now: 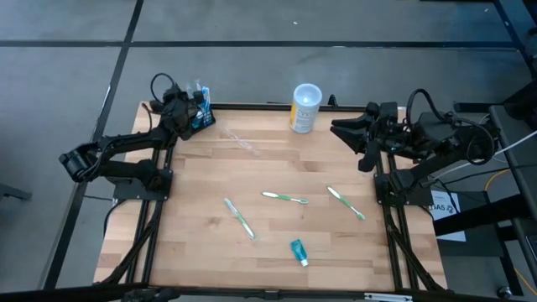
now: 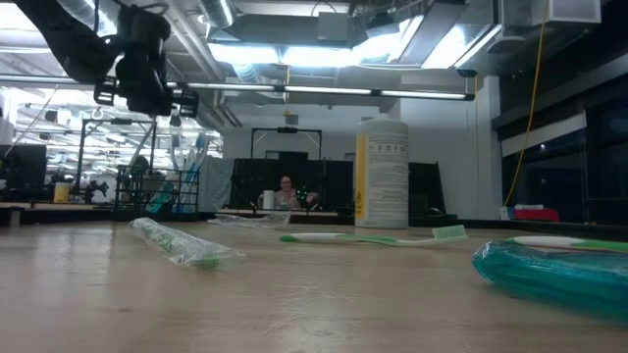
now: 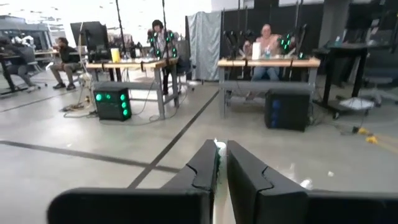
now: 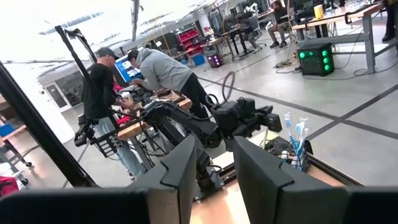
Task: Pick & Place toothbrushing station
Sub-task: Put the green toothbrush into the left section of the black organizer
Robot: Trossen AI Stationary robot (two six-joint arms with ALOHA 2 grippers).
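The toothbrushing station (image 1: 202, 116), a small black holder block, stands at the table's far left corner with upright toothbrushes in it. It also shows in the right wrist view (image 4: 291, 151) and far off in the low view (image 2: 169, 194). My left gripper (image 1: 186, 109) is right beside and above it, shut on a thin white thing, seemingly a toothbrush (image 3: 217, 148). My right gripper (image 1: 350, 141) is open and empty over the table's far right part, near the white-and-yellow cup (image 1: 305, 107). My left gripper pinches a thin white thing between its two fingers; a white strip (image 3: 217, 163) shows in the narrow gap between them. The fingers lie about level, pointing past the table's far edge. Its lower end, and whether it stands in the holder, is hidden.
Three toothbrushes lie mid-table: one (image 1: 239, 218), one (image 1: 285, 198) and one (image 1: 346, 203). A teal toothpaste tube (image 1: 299, 252) lies near the front edge. A clear wrapper (image 1: 239, 141) lies right of the holder. People work at benches in the room beyond.
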